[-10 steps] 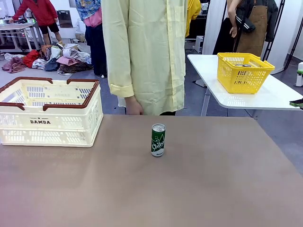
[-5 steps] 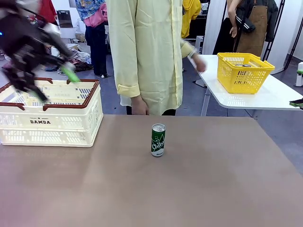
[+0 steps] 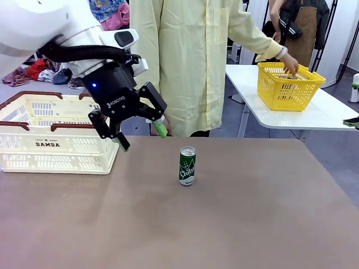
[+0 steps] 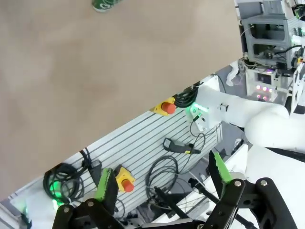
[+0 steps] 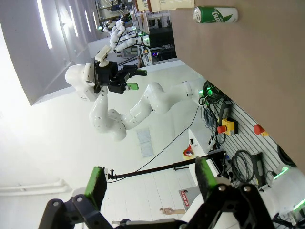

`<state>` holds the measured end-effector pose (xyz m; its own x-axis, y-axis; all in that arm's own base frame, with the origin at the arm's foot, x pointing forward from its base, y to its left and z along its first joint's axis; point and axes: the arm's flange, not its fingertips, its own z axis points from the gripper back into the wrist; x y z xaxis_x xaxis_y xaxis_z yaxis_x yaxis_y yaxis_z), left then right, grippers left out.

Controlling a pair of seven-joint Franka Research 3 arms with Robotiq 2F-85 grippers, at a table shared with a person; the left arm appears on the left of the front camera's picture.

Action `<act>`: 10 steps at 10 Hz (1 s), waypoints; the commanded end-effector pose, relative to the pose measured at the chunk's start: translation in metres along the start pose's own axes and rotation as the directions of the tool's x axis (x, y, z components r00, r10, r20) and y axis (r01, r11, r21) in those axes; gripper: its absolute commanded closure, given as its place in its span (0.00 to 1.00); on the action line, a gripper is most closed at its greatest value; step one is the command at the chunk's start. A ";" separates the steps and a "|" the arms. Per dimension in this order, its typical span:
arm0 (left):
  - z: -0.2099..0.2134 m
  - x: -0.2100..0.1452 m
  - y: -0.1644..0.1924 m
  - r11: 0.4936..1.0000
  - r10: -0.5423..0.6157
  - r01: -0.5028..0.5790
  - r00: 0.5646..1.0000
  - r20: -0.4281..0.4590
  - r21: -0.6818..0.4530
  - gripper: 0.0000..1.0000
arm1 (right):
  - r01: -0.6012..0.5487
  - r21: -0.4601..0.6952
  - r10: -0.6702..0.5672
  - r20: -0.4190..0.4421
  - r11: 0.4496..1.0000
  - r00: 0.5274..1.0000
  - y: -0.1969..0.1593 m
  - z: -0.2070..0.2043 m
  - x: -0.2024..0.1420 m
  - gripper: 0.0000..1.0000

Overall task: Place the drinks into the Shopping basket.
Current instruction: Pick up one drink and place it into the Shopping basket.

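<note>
Slim green can [image 3: 187, 166], silver top, white lettering, stands upright; left gripper [image 3: 142, 137] and right gripper [image 5: 151, 177] gape empty.

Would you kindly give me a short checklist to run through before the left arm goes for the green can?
1. Jaws of the left gripper open and empty: ok.
2. The green can stands upright on the table, with nothing touching it: ok.
3. The Shopping basket is open on top, at the table's left: ok.
4. Floor of the basket free: cannot tell.
5. Person clear of the can: one hand reaches into the yellow basket; the other is partly hidden behind the left gripper: cannot tell.
6. Jaws of the right gripper open and empty: ok.
</note>
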<state>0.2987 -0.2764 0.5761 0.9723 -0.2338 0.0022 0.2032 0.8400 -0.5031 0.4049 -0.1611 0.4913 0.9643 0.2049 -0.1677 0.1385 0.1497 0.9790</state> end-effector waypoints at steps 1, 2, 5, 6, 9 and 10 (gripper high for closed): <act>0.019 -0.008 0.008 0.999 0.031 -0.031 1.000 0.000 0.019 0.00 | 0.015 0.009 -0.015 0.007 1.000 1.000 0.007 -0.001 0.002 0.00; 0.019 -0.008 0.008 0.999 0.031 -0.031 1.000 0.000 0.019 0.00 | 0.015 0.009 -0.015 0.007 1.000 1.000 0.007 -0.001 0.002 0.00; -0.026 0.077 -0.039 0.984 0.105 -0.090 0.991 -0.087 0.157 0.00 | 0.015 0.009 -0.015 0.007 1.000 1.000 0.007 -0.001 0.002 0.00; -0.048 0.103 -0.058 0.971 0.122 -0.098 0.988 -0.099 0.220 0.00 | 0.015 0.009 -0.015 0.007 1.000 1.000 0.007 -0.001 0.002 0.00; -0.098 0.150 -0.091 0.951 0.129 -0.117 0.991 -0.022 0.286 0.00 | 0.015 0.009 -0.015 0.007 1.000 1.000 0.007 -0.001 0.002 0.00; -0.112 0.169 -0.095 0.944 0.144 -0.150 0.989 0.041 0.295 0.00 | 0.015 0.009 -0.015 0.007 1.000 1.000 0.007 -0.001 0.002 0.00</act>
<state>0.4161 -0.4381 0.5192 0.9890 -0.1313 -0.0676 0.1108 0.9625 -0.2478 0.4048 -0.1613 0.4914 0.9644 0.2045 -0.1675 0.1383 0.1498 0.9790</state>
